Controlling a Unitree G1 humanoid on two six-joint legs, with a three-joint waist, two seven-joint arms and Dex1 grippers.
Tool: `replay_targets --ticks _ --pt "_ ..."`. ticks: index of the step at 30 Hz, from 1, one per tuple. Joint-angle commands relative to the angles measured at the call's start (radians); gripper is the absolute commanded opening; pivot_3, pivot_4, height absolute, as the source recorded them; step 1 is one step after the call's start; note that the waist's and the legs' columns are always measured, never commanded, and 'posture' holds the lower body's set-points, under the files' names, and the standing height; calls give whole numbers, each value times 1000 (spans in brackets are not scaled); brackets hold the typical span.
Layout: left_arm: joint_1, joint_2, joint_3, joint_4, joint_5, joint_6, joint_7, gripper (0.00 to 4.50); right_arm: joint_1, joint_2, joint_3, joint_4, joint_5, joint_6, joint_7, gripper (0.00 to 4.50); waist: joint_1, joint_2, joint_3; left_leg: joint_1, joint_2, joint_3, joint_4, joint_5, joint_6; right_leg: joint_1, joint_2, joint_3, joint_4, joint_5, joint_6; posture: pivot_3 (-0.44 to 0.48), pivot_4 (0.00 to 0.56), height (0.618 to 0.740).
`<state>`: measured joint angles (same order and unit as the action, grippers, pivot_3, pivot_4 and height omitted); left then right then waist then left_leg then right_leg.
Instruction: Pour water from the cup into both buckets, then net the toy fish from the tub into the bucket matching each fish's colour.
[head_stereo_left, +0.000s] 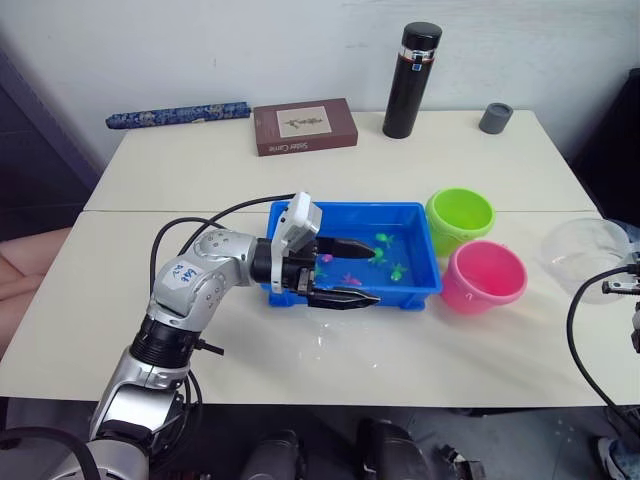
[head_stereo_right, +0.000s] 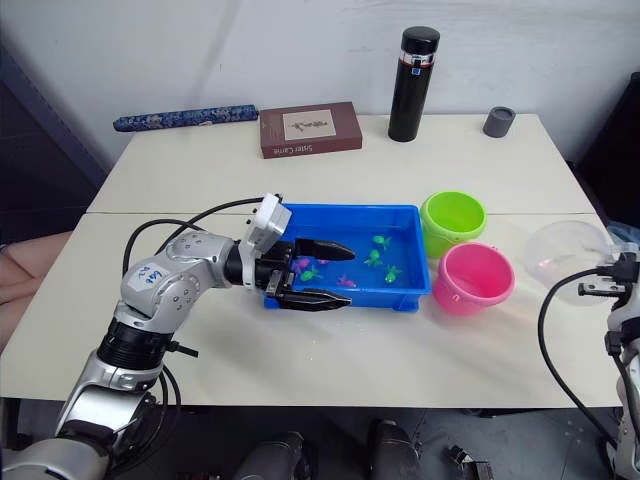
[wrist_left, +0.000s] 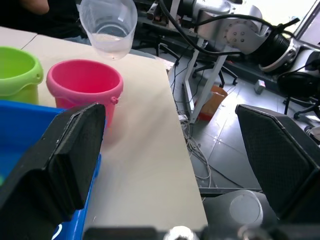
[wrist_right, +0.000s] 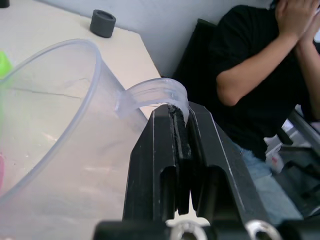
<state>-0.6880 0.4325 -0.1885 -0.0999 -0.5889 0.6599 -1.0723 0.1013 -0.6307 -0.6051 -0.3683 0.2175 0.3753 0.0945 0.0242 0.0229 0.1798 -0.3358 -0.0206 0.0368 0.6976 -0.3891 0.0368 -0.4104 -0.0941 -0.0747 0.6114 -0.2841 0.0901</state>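
Note:
The blue tub sits mid-table with water and several tiny toy fish in it, green ones and pink ones. My left gripper hangs open over the tub's near half, one finger above the water and one along the front rim, holding nothing. Right of the tub stand the lime green bucket and the pink bucket, touching each other. Further right, my right gripper is shut on the handle of the clear cup, held near the table's right edge, apart from the pink bucket.
At the back of the table are a tall black flask, a small grey cap, a brown book and a blue patterned roll. A person in a black shirt sits beyond the table's right edge.

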Motion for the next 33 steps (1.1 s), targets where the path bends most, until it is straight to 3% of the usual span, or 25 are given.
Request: replay_targets --ticks 1,13,22,29,33 --pt "-12 -2 8 -6 6 -20 -12 4500 -6 -52 18 -51 -97 -35 12 83 -1 0 0 0 0 0 0 0 0 0 0 0 0 0 0 0 150 740" --pt "-6 -4 17 -9 18 -26 6 4500 -12 -163 146 -26 -365 -166 65 83 -1 0 0 0 0 0 0 0 0 0 0 0 0 0 0 0 150 740" --pt "-5 -7 17 -11 24 -32 13 4500 -6 -195 162 4 -500 -279 83 83 0 -1 1 0 0 0 0 0 0 0 0 -1 0 0 0 0 150 740" --pt "-8 -8 18 -6 28 -37 15 4500 -19 -163 150 15 -503 -293 104 83 -1 -1 1 0 0 0 0 0 -1 0 0 -1 0 0 0 0 150 740" --pt "-15 -15 24 5 28 -39 18 4500 -50 -76 104 18 -390 -205 123 83 0 -2 1 0 0 0 0 0 -1 0 0 -1 0 0 0 0 150 740"
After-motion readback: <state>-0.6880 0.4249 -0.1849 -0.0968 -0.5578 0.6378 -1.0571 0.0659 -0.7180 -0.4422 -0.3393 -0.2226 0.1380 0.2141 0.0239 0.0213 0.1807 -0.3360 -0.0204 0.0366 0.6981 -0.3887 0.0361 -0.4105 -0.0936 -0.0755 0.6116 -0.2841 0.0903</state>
